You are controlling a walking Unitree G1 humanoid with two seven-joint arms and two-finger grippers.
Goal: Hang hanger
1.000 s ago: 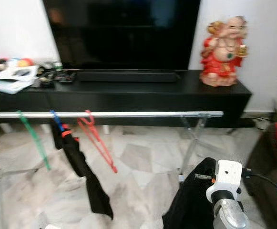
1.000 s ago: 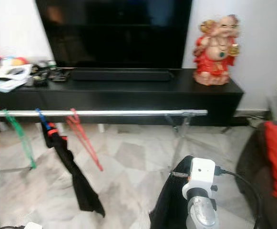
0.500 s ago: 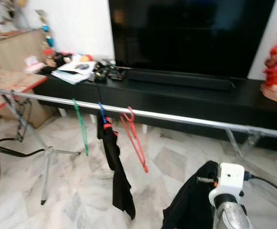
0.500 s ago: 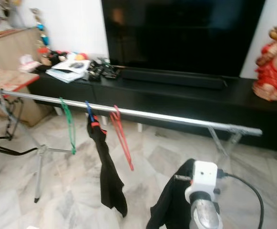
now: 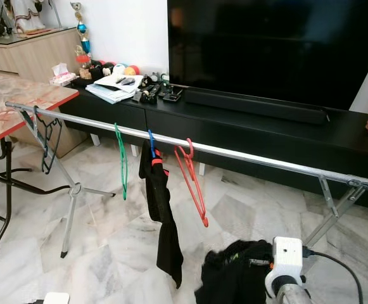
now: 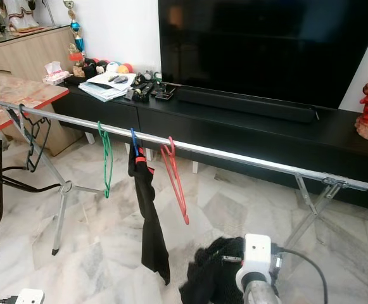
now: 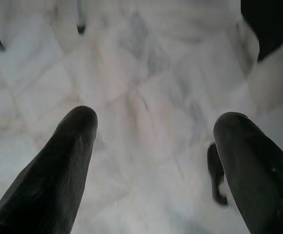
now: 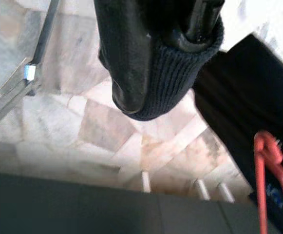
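The silver clothes rail (image 5: 247, 156) is standing before the black TV console (image 5: 285, 136), carrying four plastic hangers: a black hanger nearest its left end, a green hanger, a blue hanger (image 5: 151, 142) draped with a limp dark garment (image 5: 163, 218), then a red hanger (image 5: 195, 184).

The right pincer (image 8: 156, 58) is gripping black knitted cloth (image 5: 231, 278) below the rail's right half — a red-orange hanger (image 8: 273, 170) is showing beside it. Judging by looks, the load is light, the cloth soft and slippery, the hook stiff; holding by the hook's neck seems safest.

The left pincer (image 7: 153, 161) is hanging wide open, empty, over the marble floor.
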